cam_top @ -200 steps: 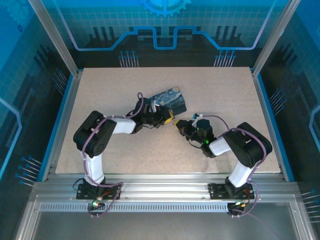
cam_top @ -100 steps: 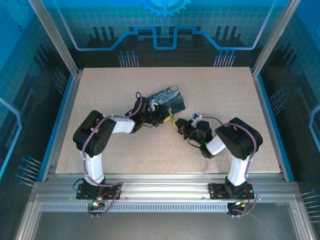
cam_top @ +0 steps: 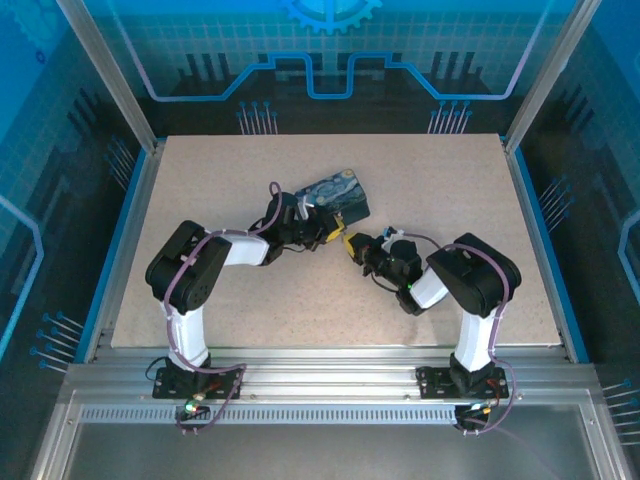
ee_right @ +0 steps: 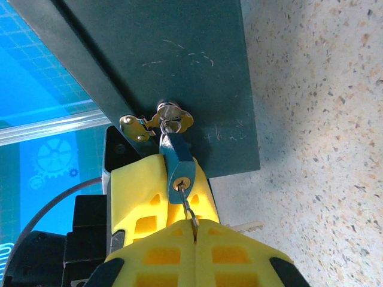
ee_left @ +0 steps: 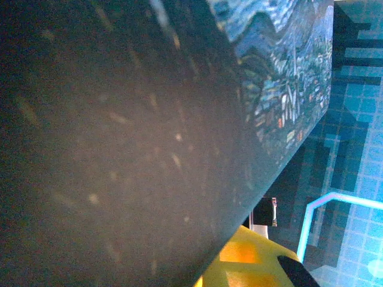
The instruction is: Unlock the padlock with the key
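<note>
In the right wrist view a blue padlock (ee_right: 179,170) hangs from a brass hasp (ee_right: 157,121) on the dark side of a box (ee_right: 179,54). A key (ee_right: 190,209) sits in the padlock's keyhole. My right gripper (ee_right: 195,230) is shut on the key's outer end, its yellow fingers pressed together. The left gripper's yellow fingers (ee_right: 136,194) stand on both sides of the padlock body and grip it. From above, the left gripper (cam_top: 338,238) and right gripper (cam_top: 358,248) meet tip to tip below the box (cam_top: 336,196).
The box lid carries a starry-night print (ee_left: 287,78), and its dark side (ee_left: 119,143) sits close against the left wrist camera. A spare key (ee_right: 246,226) hangs above the speckled table (ee_right: 323,149) beside my right fingers. Blue walls and aluminium posts (cam_top: 110,80) ring the table.
The right arm's elbow has swung left and inward while its gripper stayed at the padlock. The left arm and box have barely shifted.
</note>
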You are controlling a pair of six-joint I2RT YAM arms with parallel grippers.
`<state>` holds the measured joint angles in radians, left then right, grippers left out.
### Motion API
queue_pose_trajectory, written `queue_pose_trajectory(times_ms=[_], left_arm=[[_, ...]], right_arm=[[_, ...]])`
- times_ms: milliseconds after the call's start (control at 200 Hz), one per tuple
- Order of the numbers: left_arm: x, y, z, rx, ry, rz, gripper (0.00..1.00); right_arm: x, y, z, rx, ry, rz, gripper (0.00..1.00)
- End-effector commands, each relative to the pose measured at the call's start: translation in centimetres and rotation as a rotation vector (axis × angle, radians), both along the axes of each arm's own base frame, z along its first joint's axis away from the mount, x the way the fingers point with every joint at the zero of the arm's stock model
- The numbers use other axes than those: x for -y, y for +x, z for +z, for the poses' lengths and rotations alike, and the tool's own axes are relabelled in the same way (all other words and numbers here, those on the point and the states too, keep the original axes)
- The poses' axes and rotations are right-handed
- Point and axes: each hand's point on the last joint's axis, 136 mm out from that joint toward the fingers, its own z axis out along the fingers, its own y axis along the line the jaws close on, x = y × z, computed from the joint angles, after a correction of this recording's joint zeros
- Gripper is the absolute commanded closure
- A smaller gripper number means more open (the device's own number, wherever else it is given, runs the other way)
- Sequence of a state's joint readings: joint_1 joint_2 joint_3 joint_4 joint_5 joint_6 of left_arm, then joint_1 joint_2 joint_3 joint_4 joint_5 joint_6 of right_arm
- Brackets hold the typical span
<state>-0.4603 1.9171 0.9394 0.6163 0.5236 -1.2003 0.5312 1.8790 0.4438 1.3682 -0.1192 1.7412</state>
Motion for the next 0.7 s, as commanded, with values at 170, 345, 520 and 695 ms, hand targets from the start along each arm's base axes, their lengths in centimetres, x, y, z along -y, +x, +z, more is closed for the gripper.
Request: queue_pose_trajectory(times_ms=[170, 345, 520, 695], left_arm=[[2.4, -2.9, 1.3, -0.025, -0.083, -0.149, 1.00], [2.6, -3.3, 1.7, -0.022, -0.085, -0.171, 1.00], [2.7, -3.1, 2.0, -0.016, -0.100, -0.174, 1.00], [2.9, -3.0, 2.7, -0.003, -0.112, -0.181, 1.00]], right_arm=[[-1.1, 2.8, 1.1, 0.061, -0.026, 0.052, 1.00], [-2.0, 3.4, 1.7, 0.088, -0.090, 0.134, 1.00], [-1.9, 3.9, 1.2, 0.024, 0.102, 0.087, 1.00], [-2.7, 4.3, 1.7, 0.007, 0.104, 0.122, 1.00]])
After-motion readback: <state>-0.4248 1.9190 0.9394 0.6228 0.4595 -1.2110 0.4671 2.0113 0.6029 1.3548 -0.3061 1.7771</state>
